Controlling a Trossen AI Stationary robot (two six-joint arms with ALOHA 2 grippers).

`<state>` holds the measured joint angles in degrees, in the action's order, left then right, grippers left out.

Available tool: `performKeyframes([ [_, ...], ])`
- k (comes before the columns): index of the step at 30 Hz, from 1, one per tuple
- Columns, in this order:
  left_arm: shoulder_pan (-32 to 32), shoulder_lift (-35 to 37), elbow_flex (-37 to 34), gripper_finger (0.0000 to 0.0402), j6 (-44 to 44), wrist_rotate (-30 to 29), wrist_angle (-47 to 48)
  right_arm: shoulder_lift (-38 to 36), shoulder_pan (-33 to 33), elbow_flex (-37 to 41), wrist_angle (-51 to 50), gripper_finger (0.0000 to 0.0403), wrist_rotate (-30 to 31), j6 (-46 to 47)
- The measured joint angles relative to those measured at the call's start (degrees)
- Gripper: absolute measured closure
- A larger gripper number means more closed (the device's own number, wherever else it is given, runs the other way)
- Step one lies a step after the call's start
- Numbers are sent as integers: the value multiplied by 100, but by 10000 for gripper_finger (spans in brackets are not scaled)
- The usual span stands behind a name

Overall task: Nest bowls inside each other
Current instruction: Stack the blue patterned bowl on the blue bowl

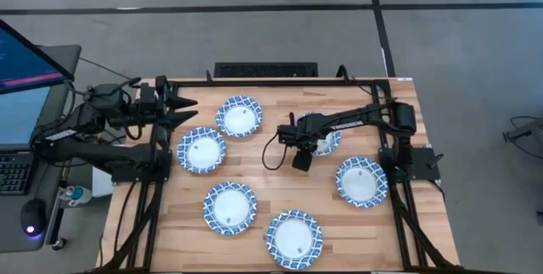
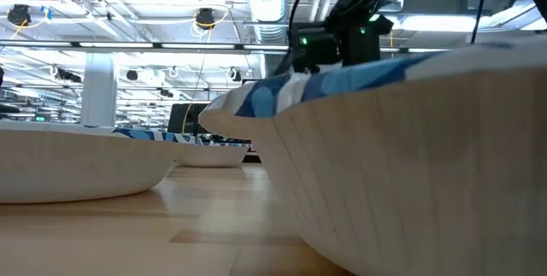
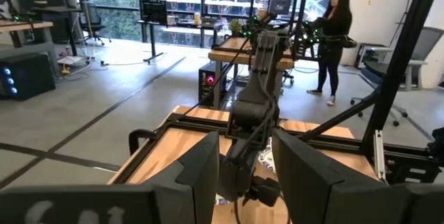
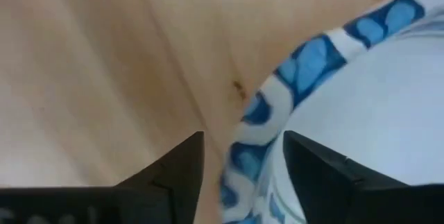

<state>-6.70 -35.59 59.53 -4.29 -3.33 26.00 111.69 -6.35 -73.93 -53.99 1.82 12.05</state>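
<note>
Six small white bowls with blue-patterned rims sit on the wooden table: bowl, bowl, bowl, bowl, bowl, and one bowl partly hidden under my right gripper. In the right wrist view my right gripper is open, pointing down. Its fingers stand astride this bowl's rim, one outside over the wood and one over the white inside, with gaps showing. My left gripper is open and waits near the table's far left corner.
A black frame rail runs along the table's sides and far edge. A monitor stands left of the table. A person stands far off in the room. Bare wood lies between the bowls. The nearest bowl fills the low view.
</note>
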Motion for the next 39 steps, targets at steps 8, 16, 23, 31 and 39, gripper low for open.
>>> performKeyframes([
  [8, 0, 0, 0, 276, 0, 0, 2, 75, -124, -7, -106, 349, 85, 5],
  [16, 0, 2, 0, 276, 0, 0, 4, -175, -171, -168, -304, 383, 69, 143],
  [23, 0, 0, 0, 276, 0, -2, 37, -698, 54, -717, -851, 389, 87, 164],
  [31, 0, 0, 0, 276, -87, -3, 37, -1208, 741, -1182, -1654, 394, 94, 587],
  [39, 0, 0, 0, 276, -153, -3, 35, -1358, 1310, -1187, -2151, 398, 372, 1430],
])
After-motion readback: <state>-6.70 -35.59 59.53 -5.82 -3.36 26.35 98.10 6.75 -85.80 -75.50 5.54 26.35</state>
